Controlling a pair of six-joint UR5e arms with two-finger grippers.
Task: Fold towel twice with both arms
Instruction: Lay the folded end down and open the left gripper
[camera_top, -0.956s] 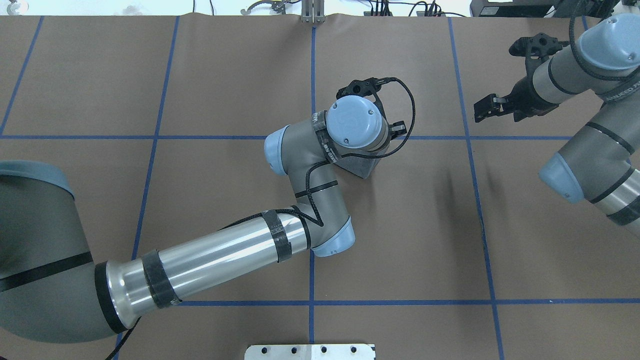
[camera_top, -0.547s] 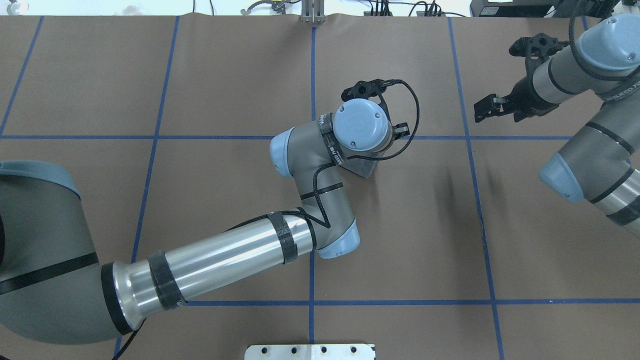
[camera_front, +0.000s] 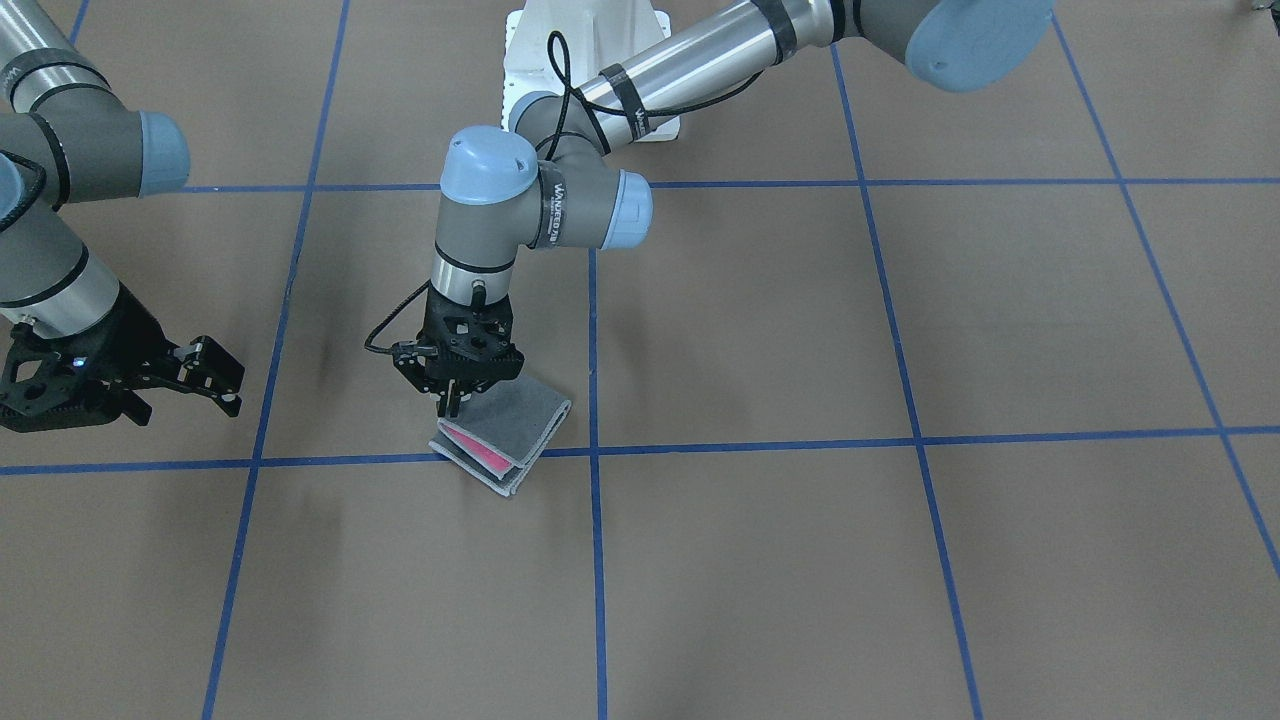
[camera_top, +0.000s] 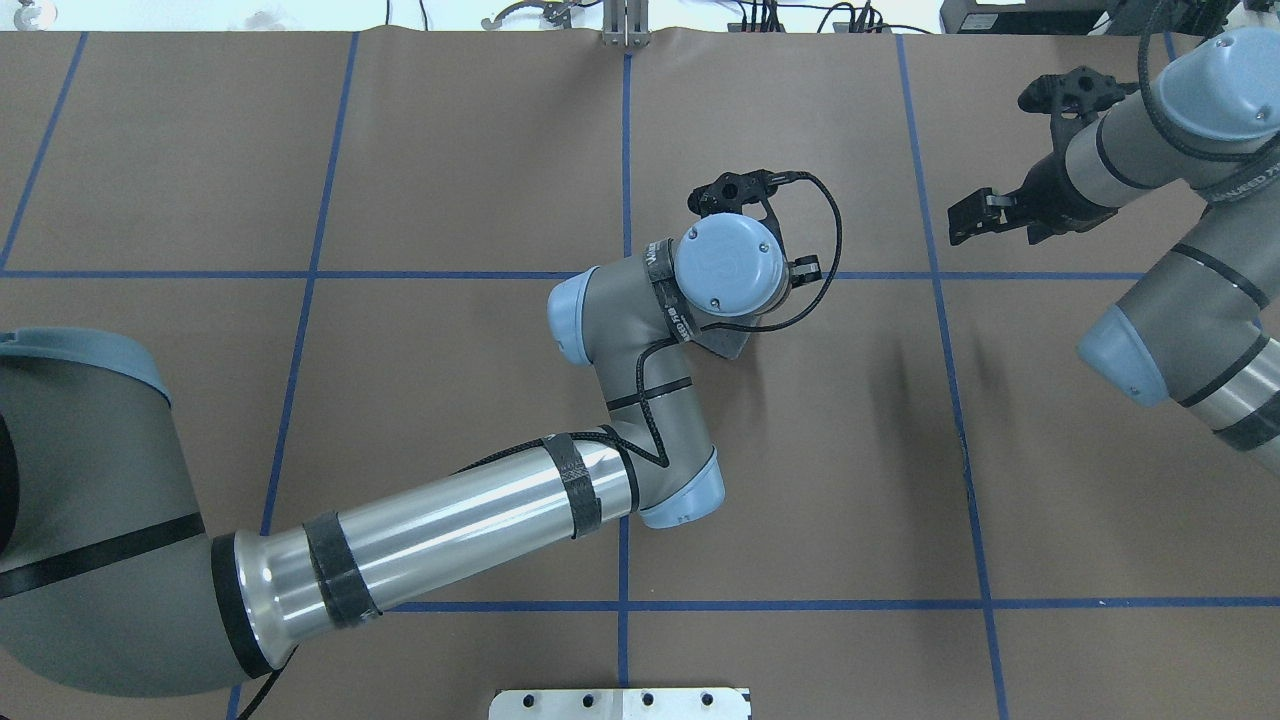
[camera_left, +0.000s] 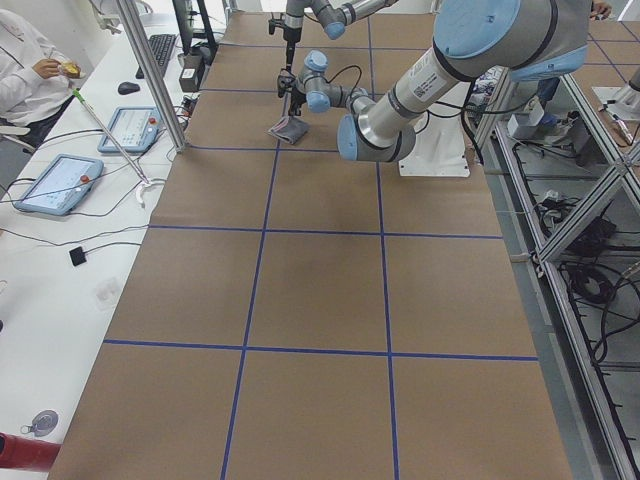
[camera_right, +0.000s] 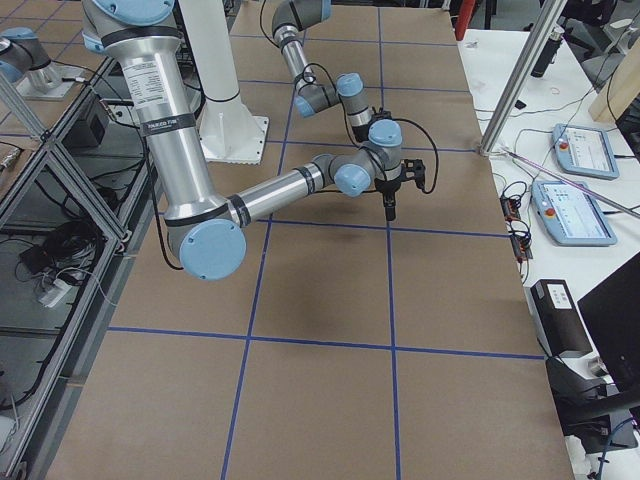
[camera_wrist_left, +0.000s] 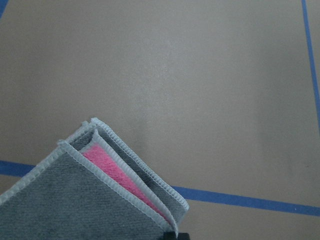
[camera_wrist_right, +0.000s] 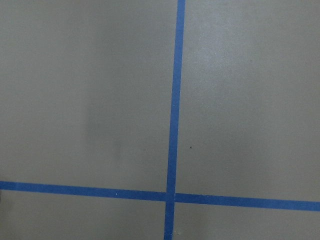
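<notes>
The towel (camera_front: 515, 435) lies folded to a small quarter on the brown table by a blue tape crossing, grey outside, with a pink strip showing between the layers at its open corner. The left wrist view shows these stacked edges (camera_wrist_left: 125, 175) close up. My left gripper (camera_front: 447, 405) points down at a slant with its fingers closed together at the towel's edge nearest the robot. In the overhead view the left wrist hides all but a grey corner of the towel (camera_top: 730, 340). My right gripper (camera_front: 228, 385) hangs open and empty, well off to the towel's side (camera_top: 962, 222).
Blue tape lines (camera_top: 625, 150) divide the brown table into squares. The white bolted pedestal (camera_front: 590, 60) stands at the robot's edge. The right wrist view shows only bare table and a tape crossing (camera_wrist_right: 171, 195). Operator desks with tablets (camera_left: 55, 185) lie beyond the far edge.
My left wrist has shifted slightly right and toward the robot in the overhead view, covering more of the towel. The right arm has not moved.
</notes>
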